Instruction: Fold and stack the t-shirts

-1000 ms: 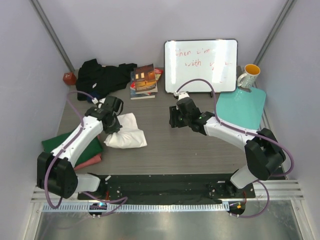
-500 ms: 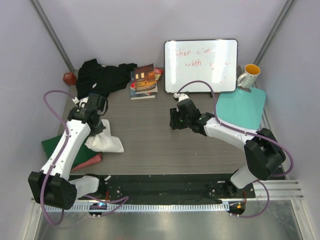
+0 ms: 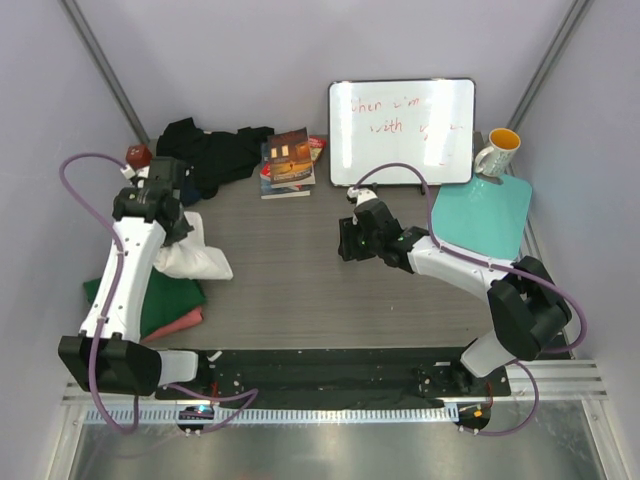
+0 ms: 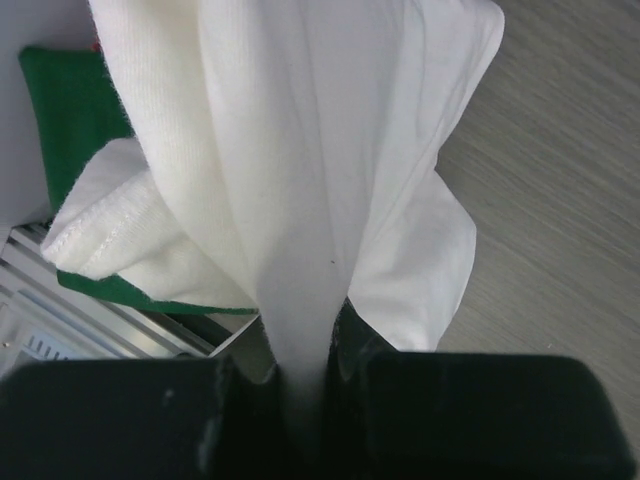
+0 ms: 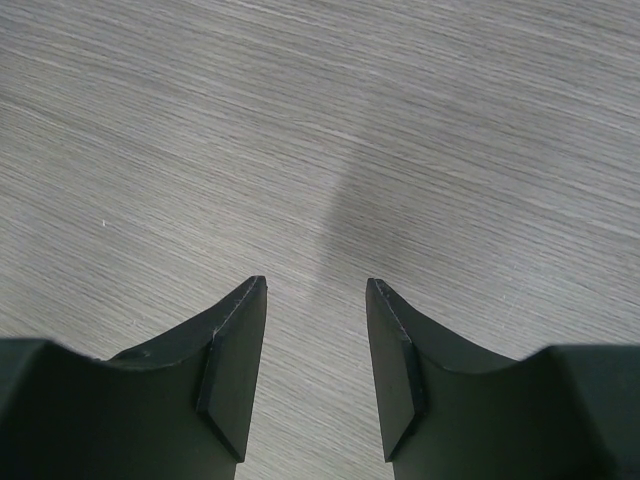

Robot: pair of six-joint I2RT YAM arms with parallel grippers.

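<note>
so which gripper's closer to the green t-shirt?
Left. The left gripper is pinching the white t-shirt just beyond the green t-shirt, on the table's left side. The right gripper hangs open over the tabletop mid-table, well to the right.

Lab booth: plain walls (image 3: 250,60), mounting rail (image 3: 570,381), whiteboard (image 3: 402,132).
</note>
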